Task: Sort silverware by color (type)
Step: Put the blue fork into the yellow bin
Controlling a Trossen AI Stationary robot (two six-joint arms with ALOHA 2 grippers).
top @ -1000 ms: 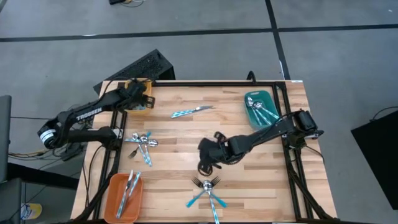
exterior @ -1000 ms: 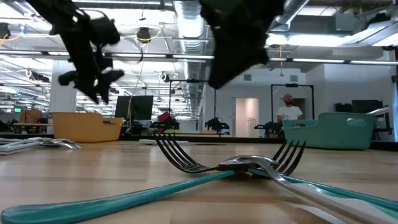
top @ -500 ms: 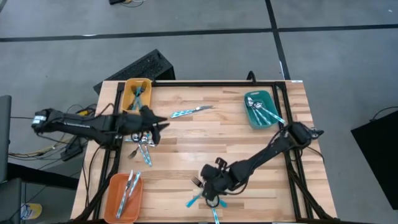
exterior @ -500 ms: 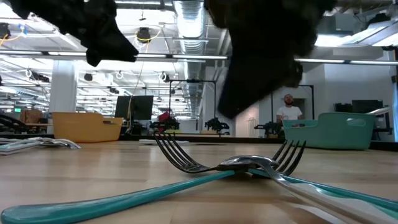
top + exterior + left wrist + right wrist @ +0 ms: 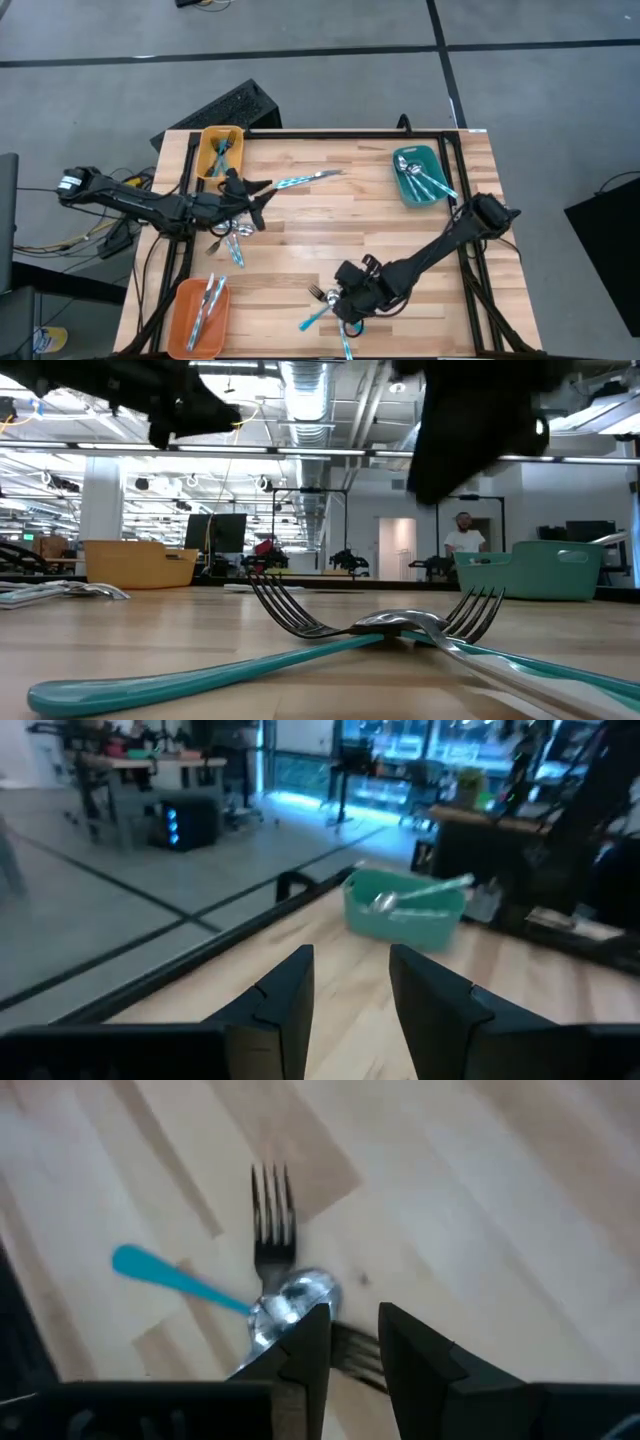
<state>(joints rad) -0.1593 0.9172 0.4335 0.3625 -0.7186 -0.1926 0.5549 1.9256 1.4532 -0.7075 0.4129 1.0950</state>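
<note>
The silverware lies in groups on the wooden table. Crossed forks rest flat near the near edge and fill the low view. A bunch of spoons lies toward the left. One knife lies at the far middle. My right gripper hovers open above the forks' crossing, with a gap showing below it in the low view. My left gripper is open and empty, raised just left of the knife's handle.
A yellow tray with forks sits at the far left corner. An orange tray with knives is at the near left. A teal tray with spoons stands at the far right. Bare wood spans the middle and near right.
My left gripper left the yellow tray and swung toward the table's middle, ending beside the knife. My right gripper travelled from the table's middle toward the near edge, stopping over the forks. One fork has turned a little on the table; its blue handle end now shows in the low view.
</note>
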